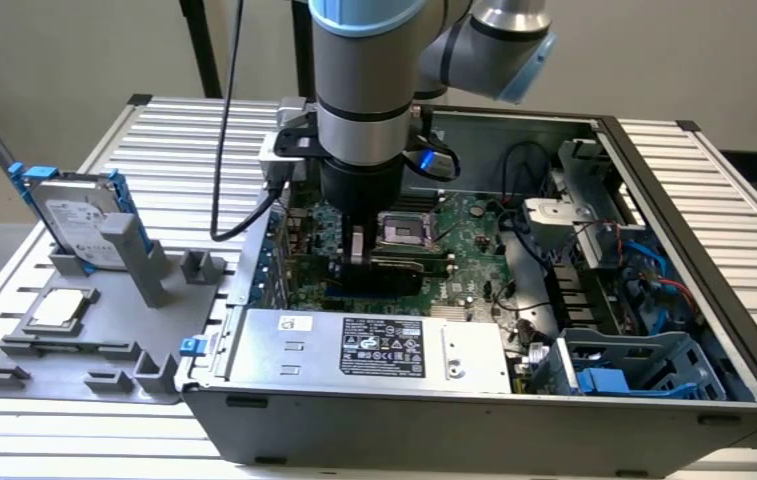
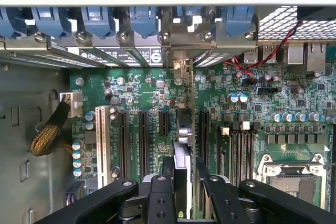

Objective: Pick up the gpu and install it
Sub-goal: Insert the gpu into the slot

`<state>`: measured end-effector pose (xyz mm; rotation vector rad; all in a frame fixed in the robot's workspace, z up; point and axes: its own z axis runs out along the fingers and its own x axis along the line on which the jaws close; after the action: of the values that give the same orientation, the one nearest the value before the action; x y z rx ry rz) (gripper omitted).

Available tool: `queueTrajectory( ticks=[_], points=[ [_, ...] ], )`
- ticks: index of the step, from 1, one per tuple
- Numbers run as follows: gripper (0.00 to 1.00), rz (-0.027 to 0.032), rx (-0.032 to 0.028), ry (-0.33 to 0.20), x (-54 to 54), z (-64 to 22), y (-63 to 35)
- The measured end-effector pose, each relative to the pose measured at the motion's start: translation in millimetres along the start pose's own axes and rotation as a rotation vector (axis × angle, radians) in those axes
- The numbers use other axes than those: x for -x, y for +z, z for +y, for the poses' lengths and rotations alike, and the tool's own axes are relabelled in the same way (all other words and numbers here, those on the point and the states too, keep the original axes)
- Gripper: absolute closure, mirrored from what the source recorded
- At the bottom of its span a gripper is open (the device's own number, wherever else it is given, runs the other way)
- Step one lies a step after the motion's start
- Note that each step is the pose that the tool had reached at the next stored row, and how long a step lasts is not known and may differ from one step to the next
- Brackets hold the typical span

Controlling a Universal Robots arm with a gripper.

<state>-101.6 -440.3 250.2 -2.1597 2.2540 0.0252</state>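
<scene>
Wrist view is showing the hand [image 2: 181,192] pinching the gpu [image 2: 182,169] edge-on between its two black fingers [image 2: 160,195], the thin card standing upright and running straight ahead of the hand toward the case's rear wall. That grip on the upper edge is leaving the card's lower edge free to meet the motherboard [image 2: 231,108] below. Directly beneath the hand, the long expansion slots [image 2: 143,135] are lying parallel to the card, so it is hanging lined up with them; whether it is already touching a slot I cannot tell. Ahead of the hand, the metal end of the card is pointing at the row of blue bracket clips [image 2: 97,19]. In the exterior view, the hand [image 1: 375,262] is reaching down inside the open computer case [image 1: 698,200], while the hard drive [image 1: 78,215] and the CPU chip [image 1: 61,308] are sitting on the grey holder [image 1: 85,350] well off to its side, on the counter [image 1: 31,420].
</scene>
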Motion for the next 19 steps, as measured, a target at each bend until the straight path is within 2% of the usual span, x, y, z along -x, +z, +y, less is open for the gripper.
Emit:
queueTrajectory(
  ticks=[7, 16, 18, 19],
  points=[
    [0.73, 0.0002, -0.0002, 0.0, 0.0, 1.6, 1.2],
    [0.73, 0.0022, -0.0038, 0.0, -0.3, 2.8, 2.6],
    [0.73, 0.0015, -0.0026, 0.0, -0.2, 2.8, 2.7],
    [0.73, -0.0011, -0.0013, 0.001, 0.1, 3.3, 3.2]
  ],
)
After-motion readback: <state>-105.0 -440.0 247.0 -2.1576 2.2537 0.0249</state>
